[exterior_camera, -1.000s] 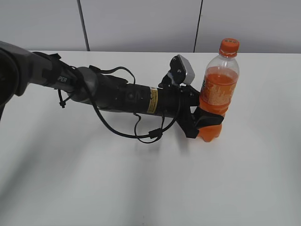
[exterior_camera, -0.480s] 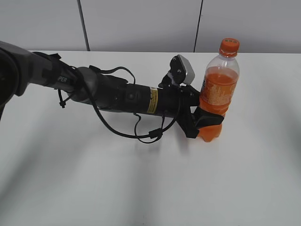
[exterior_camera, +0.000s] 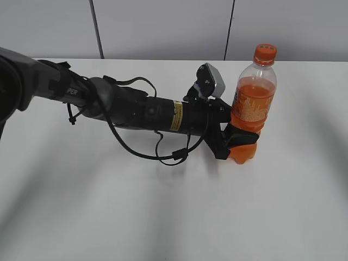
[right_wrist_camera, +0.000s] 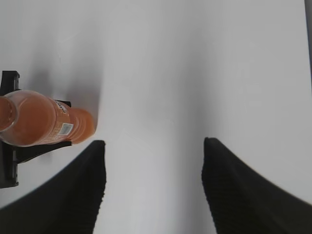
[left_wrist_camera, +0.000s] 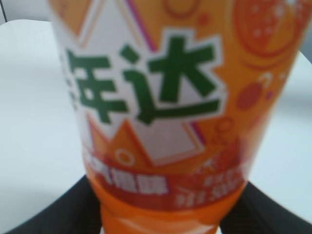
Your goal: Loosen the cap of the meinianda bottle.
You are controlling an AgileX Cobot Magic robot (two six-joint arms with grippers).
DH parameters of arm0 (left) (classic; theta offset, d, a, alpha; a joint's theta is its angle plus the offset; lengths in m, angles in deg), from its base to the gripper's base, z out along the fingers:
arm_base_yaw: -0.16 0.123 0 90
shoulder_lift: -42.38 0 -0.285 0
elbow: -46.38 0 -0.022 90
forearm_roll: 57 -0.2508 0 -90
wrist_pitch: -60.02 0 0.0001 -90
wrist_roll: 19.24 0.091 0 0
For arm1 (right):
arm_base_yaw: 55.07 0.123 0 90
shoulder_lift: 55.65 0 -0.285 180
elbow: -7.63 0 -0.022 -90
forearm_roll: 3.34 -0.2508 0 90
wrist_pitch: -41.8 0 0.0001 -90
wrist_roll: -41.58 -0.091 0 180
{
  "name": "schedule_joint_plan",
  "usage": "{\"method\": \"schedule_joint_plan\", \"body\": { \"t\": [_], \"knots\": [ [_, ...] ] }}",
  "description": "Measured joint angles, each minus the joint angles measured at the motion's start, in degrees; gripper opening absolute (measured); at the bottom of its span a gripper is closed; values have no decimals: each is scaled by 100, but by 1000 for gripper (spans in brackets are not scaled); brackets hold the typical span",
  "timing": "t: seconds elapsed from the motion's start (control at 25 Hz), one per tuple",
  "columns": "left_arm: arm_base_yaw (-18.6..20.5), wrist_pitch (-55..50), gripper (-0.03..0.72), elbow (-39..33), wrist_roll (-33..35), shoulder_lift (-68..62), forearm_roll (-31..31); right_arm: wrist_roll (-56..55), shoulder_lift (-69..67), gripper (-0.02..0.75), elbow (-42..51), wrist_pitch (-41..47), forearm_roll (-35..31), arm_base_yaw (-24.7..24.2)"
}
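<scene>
The meinianda bottle [exterior_camera: 251,109] stands upright on the white table [exterior_camera: 163,217], right of centre. Its orange cap [exterior_camera: 265,54] sits on top, with nothing touching it. My left gripper [exterior_camera: 239,138] reaches in from the left and is shut on the bottle's waist below the label. In the left wrist view the bottle's label [left_wrist_camera: 165,97] fills the frame between the left gripper's dark fingers [left_wrist_camera: 161,217]. My right gripper [right_wrist_camera: 153,146] is open and empty, looking down at bare table. The bottle [right_wrist_camera: 46,124] lies at the left edge of that view. The right gripper is out of the exterior view.
The left arm [exterior_camera: 136,109] with its looping cable [exterior_camera: 163,155] stretches across the table's left half. A grey panelled wall [exterior_camera: 163,27] rises behind the table's far edge.
</scene>
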Motion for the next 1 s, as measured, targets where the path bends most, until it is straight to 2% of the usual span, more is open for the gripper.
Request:
{"method": "schedule_joint_plan", "body": {
  "t": [0.28, 0.64, 1.0],
  "knots": [
    [0, 4, 403, 0, 0, 0, 0, 147, -642, 465, -74, 5, -657, 154],
    [0, 4, 403, 0, 0, 0, 4, -25, -1328, 465, -698, 35, -452, 1354],
    [-12, 4, 403, 0, 0, 0, 11, -224, -1763, 465, -876, 35, -531, 1609]
  ]
}}
